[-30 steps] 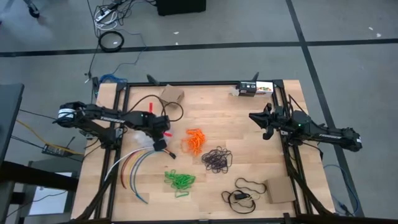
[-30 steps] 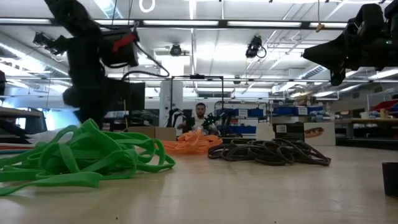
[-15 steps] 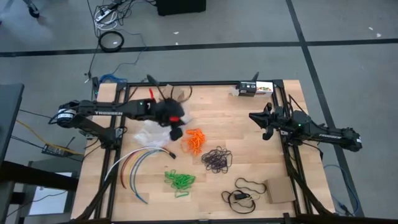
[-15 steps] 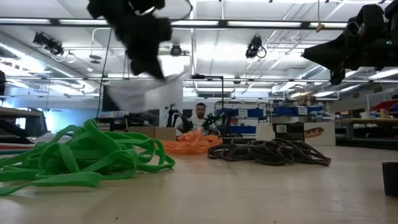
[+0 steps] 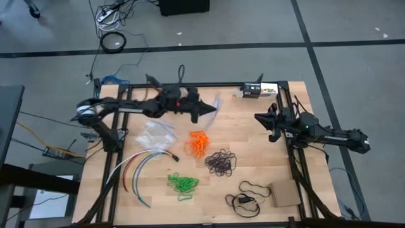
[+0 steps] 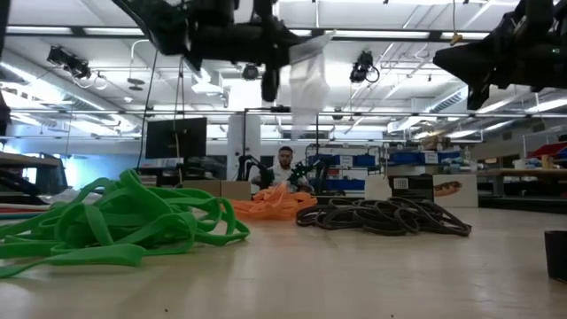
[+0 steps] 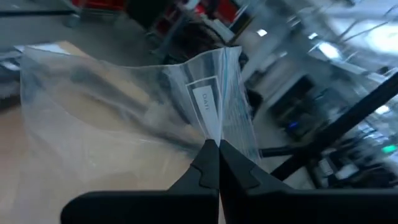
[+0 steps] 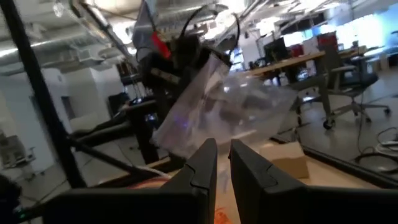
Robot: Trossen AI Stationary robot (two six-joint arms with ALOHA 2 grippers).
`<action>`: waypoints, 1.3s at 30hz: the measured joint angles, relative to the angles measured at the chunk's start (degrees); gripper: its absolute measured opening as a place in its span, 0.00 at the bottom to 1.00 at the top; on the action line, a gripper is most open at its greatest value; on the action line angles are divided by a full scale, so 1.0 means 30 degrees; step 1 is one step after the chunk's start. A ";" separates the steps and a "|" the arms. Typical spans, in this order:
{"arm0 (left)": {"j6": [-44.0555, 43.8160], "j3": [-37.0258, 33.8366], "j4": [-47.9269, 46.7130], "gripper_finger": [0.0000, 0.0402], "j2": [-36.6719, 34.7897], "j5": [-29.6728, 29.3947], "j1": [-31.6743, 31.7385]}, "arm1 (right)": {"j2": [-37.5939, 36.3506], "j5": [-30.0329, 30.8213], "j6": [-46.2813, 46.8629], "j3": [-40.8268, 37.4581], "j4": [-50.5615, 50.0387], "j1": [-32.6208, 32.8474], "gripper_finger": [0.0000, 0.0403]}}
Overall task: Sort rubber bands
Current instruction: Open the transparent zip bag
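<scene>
Near the wooden desk (image 5: pixel 253 133) centre, three heaps of rubber bands (image 5: pixel 219 162) are laid: orange at 12 o'clock, dark at 3, green at 6. Light, limp loops with no clear long axis; pinching a strand would suit. A clear plastic bag (image 5: pixel 209 109) is clamped by the left gripper (image 7: pixel 217 163) fingers; the right gripper (image 8: pixel 222 163) fingers stand narrowly parted, empty.

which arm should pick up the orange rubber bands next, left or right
Right, probably. The left tool is shut on a clear plastic bag, held above the table. The right tool holds nothing and hovers well to the right of the orange rubber bands.
</scene>
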 joint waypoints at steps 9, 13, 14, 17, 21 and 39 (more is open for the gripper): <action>-0.5347 -0.0016 0.8568 0.01 0.4594 0.0741 -0.0586 | 0.4323 -0.1646 -0.2224 0.0027 0.3945 0.0731 0.10; -0.5996 0.0360 0.9429 0.01 0.5265 0.0479 -0.0582 | 0.7187 -0.1069 -0.5305 0.0527 0.5129 0.1743 0.16; -0.5969 0.0468 0.9414 0.01 0.5276 0.0450 -0.0608 | 0.7934 -0.0908 -0.6093 0.0681 0.5739 0.2015 0.18; -0.5838 0.0842 0.9432 0.01 0.5276 0.0337 -0.0689 | 1.0285 -0.0854 -0.8122 0.1340 0.7581 0.2637 0.28; -0.5759 0.1348 0.9353 0.01 0.5276 0.0264 -0.0681 | 1.3447 -0.0120 -0.9815 0.2717 0.9023 0.2895 0.43; -0.5759 0.1455 0.8282 0.01 0.5276 0.1474 -0.1351 | 2.0793 0.3521 -1.1147 0.7921 0.8970 0.2025 0.61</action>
